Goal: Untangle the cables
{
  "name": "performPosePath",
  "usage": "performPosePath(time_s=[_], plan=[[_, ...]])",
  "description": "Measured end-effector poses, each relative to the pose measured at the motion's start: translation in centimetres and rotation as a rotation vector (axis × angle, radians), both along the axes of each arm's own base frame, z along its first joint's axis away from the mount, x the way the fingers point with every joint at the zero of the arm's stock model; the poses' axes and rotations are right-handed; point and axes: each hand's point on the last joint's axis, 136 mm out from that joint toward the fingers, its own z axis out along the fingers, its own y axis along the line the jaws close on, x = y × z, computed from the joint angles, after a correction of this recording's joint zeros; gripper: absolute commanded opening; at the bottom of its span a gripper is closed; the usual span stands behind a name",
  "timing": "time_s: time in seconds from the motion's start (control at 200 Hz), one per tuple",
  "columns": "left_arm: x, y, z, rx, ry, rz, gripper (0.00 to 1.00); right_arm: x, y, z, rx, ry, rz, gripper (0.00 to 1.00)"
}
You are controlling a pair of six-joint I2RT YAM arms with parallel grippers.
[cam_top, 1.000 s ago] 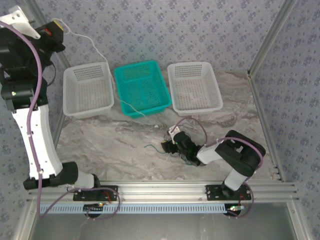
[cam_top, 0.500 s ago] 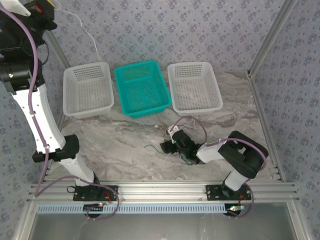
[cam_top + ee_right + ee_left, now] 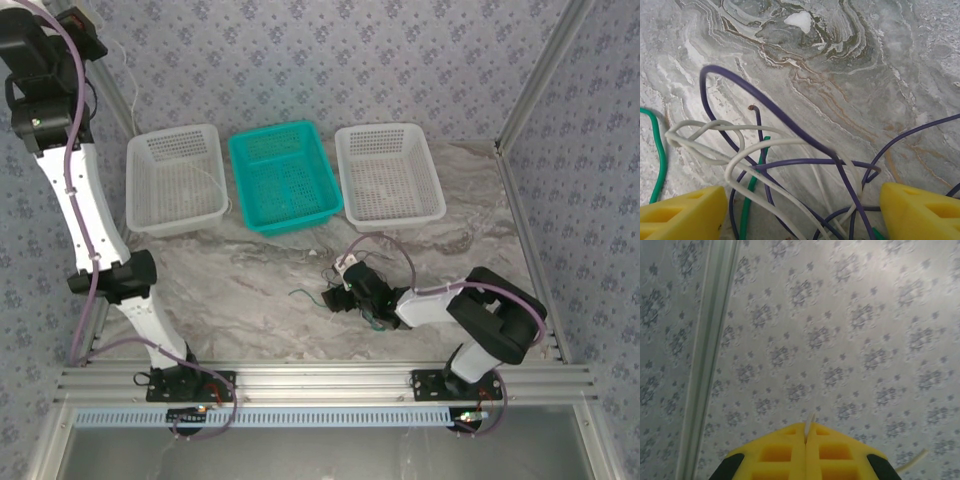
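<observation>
The left fingers (image 3: 785, 455) are pinching a pale cable (image 3: 810, 419), high at ten o'clock. The right fingers (image 3: 682, 215) are standing wide, straddling tangled cables (image 3: 765, 160) on the counter (image 3: 840, 60).

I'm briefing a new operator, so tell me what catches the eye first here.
A knot of purple, white and green cables lies on the marble table between the yellow fingers of the open right tool. High against the patterned wall, the left tool is shut on one white cable. Behind, a teal basket sits between the left white basket and the right white basket.
</observation>
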Motion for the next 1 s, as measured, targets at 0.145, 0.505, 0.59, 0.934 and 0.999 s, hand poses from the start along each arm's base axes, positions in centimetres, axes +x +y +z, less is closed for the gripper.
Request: performPosePath(time_s=[0.145, 0.505, 0.59, 0.934, 0.999], plan=[[2.4, 1.5, -4.3, 0.004, 0.123, 0.055, 0.0, -0.2, -0.1, -0.1, -0.009, 0.006, 0.002, 0.83], [7.6, 3.6, -21.6, 0.03, 0.564, 0.127, 0.48, -0.4, -0.2, 0.3, -0.019, 0.005, 0.003, 0.83], [8.0, 2.7, -25.4, 0.031, 0.642, 0.119, 0.69, -0.4, -0.2, 0.6, -0.019, -0.002, 0.0, 0.83], [1.0, -0.6, -28.6, -0.091, 0.658, 0.095, 0.7, -0.6, -0.5, 2.8, 0.001, -0.032, -0.006, 0.86], [-1.5, -2.6, -27.3, -0.134, 0.587, 0.044, 0.69, -0.7, -0.6, 3.8, 0.016, -0.044, -0.006, 0.88]])
